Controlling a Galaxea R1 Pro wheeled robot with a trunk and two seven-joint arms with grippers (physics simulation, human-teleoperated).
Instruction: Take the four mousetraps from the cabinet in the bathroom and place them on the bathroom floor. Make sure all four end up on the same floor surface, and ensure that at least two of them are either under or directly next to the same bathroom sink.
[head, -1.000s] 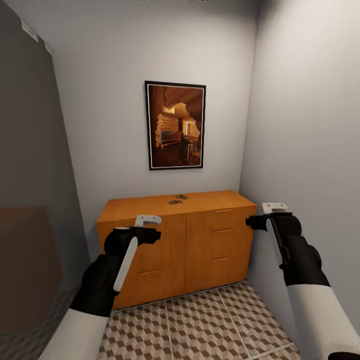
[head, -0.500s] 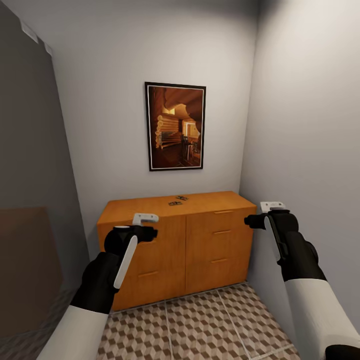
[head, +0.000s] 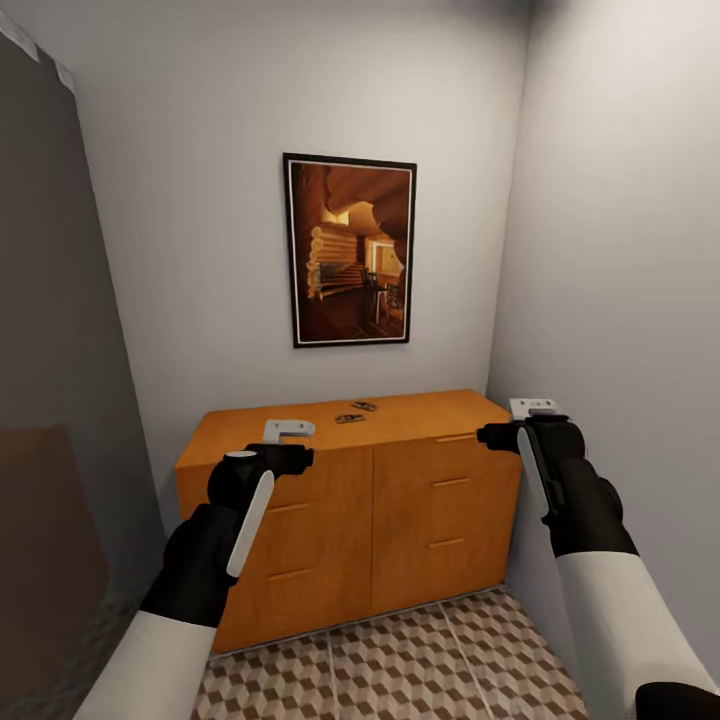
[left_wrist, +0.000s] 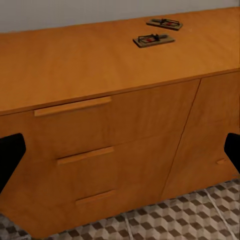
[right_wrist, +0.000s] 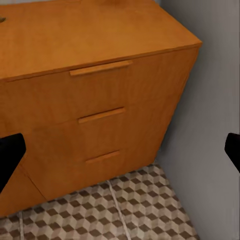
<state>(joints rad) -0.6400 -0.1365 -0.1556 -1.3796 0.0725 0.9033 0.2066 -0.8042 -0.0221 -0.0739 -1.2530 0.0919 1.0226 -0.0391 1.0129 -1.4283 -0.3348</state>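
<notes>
Mousetraps: two visible, small flat rectangular dark-brown boards with thin wire parts, lying flat on top of the cabinet, near its back edge and about mid-width. Nearer mousetrap (head: 350, 418) (left_wrist: 153, 40); farther mousetrap (head: 364, 406) (left_wrist: 164, 23); just beside each other, apart.

Cabinet (head: 340, 520) (left_wrist: 100, 130) (right_wrist: 75, 75): wide, low, orange-brown wood, slim bar handles on drawer fronts, all fronts closed; stands against the back wall in the right corner.

Bathroom floor (head: 400, 660) (left_wrist: 165, 225) (right_wrist: 130, 210): square tiles, brown-beige-white cube pattern, pale grout.
</notes>
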